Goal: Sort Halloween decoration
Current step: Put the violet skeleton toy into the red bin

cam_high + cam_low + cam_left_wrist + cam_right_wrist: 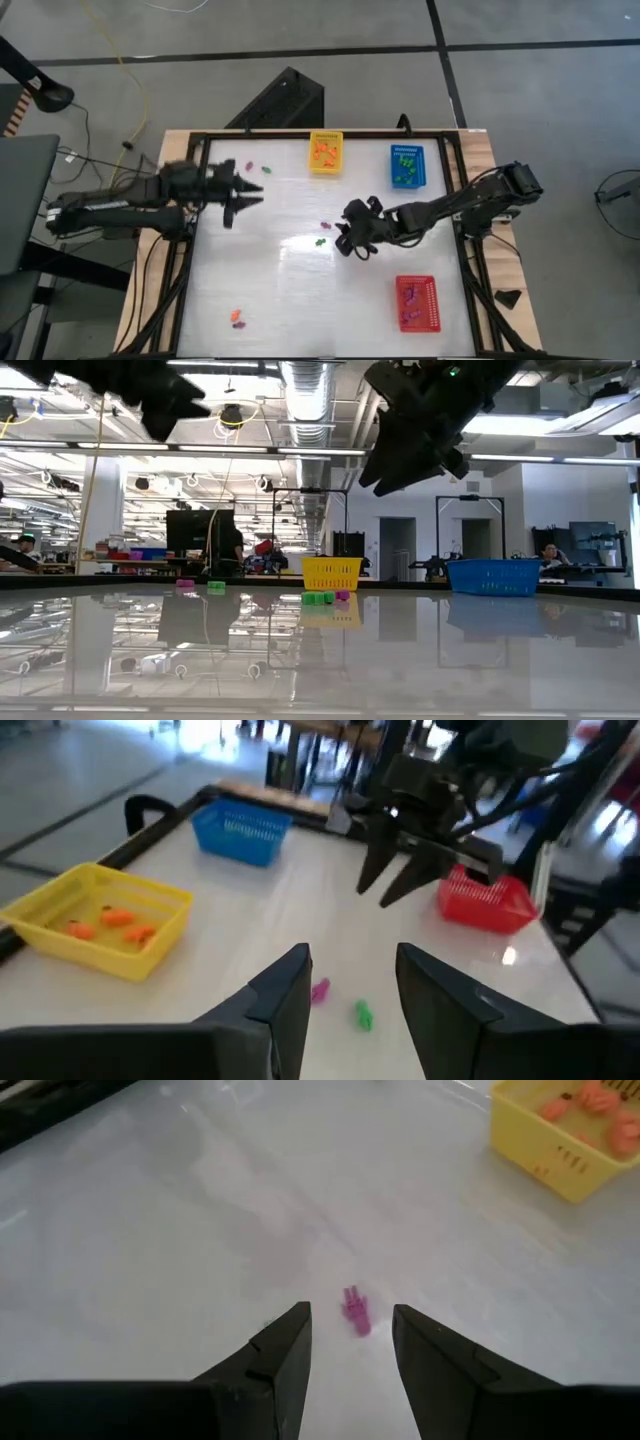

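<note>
Approaching a pick: right gripper [350, 1342] hovering open and empty over a purple trinket [354, 1310] mid-table, left gripper [352, 990] open near the table's left side; descent and closure judged next, then transfer, probably to the red basket [418, 302].

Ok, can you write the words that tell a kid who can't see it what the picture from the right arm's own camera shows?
The right end effector hangs open over the white table, its two dark fingers on either side of a tiny purple trinket lying just ahead of them. In one corner sits a yellow basket holding orange trinkets.
</note>
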Robot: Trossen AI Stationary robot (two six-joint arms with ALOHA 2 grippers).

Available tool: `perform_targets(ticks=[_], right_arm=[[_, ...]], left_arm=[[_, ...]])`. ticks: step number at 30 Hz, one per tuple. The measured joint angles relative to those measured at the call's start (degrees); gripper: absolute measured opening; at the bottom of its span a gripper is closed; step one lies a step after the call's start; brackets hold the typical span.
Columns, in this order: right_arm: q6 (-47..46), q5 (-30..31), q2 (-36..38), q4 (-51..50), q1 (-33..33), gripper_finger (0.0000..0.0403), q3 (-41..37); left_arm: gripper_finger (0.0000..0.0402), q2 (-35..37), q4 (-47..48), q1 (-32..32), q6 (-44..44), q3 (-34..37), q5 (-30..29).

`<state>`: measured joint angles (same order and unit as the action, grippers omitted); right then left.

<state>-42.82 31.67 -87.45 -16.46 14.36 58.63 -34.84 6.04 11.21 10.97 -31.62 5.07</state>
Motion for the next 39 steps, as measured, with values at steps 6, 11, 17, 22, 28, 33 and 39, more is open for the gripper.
perform_targets(ticks=[6,11,17,22,28,33,39], right_arm=[[-0.6,1.0,0.0,1.6,-2.1,0.0172,0.0],[-0.3,1.1,0.0,3.1,-5.5,0.0172,0.0],[-1.6,-5.1,-0.2,8.5,-9.8,0.0172,0.0],[4.7,-11.1,-6.2,19.9,-10.8,0.0172,0.9],[13.2,-15.7,-16.1,18.4,-10.3,0.0172,6.0],[18.9,-21.3,-20.3,16.3,-9.2,0.0172,8.8],[27.0,-22.8,-20.5,7.0,-6.8,0.0172,9.0]], left_arm=[[0.0138,10.5,-8.2,-1.5,1.0,14.1,-1.4],[0.0138,15.5,-4.5,-1.4,-1.3,15.5,-1.7],[0.0138,19.6,2.1,-1.4,-4.4,12.0,2.9],[0.0138,23.2,2.6,-1.4,-4.8,10.4,5.0],[0.0138,26.7,4.2,-1.5,-6.9,10.4,3.4],[0.0138,26.9,5.9,-1.4,-6.7,10.3,-1.1],[0.0138,26.9,9.9,-1.4,-2.2,10.3,-4.4]])
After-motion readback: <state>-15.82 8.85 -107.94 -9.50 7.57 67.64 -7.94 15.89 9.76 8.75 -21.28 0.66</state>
